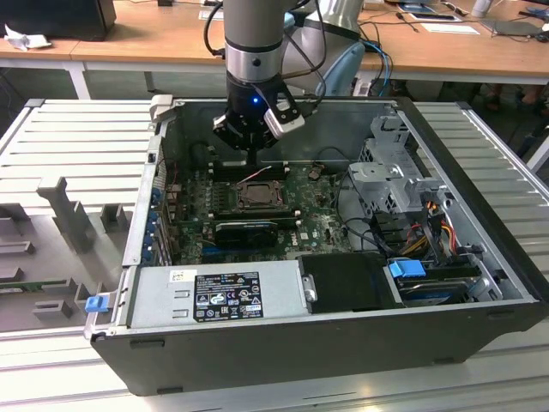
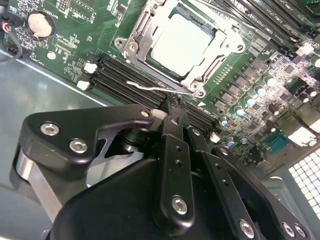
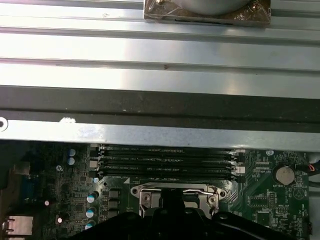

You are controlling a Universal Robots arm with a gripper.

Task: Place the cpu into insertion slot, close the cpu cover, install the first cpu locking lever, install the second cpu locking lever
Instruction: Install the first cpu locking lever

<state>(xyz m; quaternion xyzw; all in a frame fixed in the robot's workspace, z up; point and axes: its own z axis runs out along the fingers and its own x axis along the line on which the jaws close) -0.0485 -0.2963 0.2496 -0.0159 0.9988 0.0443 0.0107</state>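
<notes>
The cpu lies flat in the insertion slot on the green motherboard, its pale face showing. The cpu cover is folded down around it as a metal frame. A thin wire locking lever runs along the socket edge nearest my gripper. My gripper is shut, with its tips just beside that lever, by the long black memory slots. In the exterior view the gripper hangs just behind the socket. In the first wrist view the socket frame sits right above the gripper body.
The open computer case stands on a ribbed metal table. Its back wall is close behind the memory slots. A power supply lies at the front, and a drive cage with cables at the exterior view's right. A coin battery sits on the board.
</notes>
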